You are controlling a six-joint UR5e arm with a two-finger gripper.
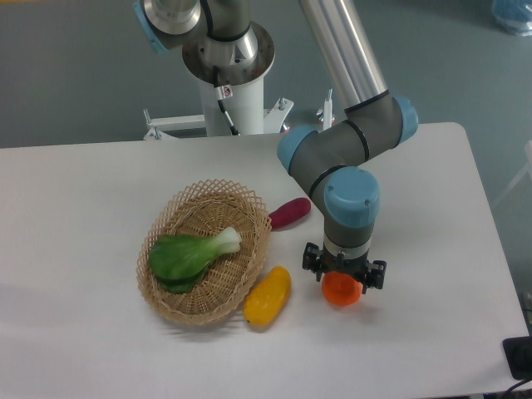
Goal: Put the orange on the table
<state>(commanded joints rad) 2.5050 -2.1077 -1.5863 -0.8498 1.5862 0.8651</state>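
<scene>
Pointing straight down, the end effector (342, 283) has opened around the orange (342, 289) low over the counter (432, 249), right of the wicker basket (204, 250); contact with the counter is unclear, fingertips hidden. The basket holds a green leafy vegetable (189, 253).

The large flat white rectangular table (91, 208) filled the lower frame. Left of centre on it sat a woven wicker basket (204, 249); a yellow oblong fruit (267, 296) lay touching its lower-right rim, a purple oblong vegetable (289, 213) at its upper right.
</scene>
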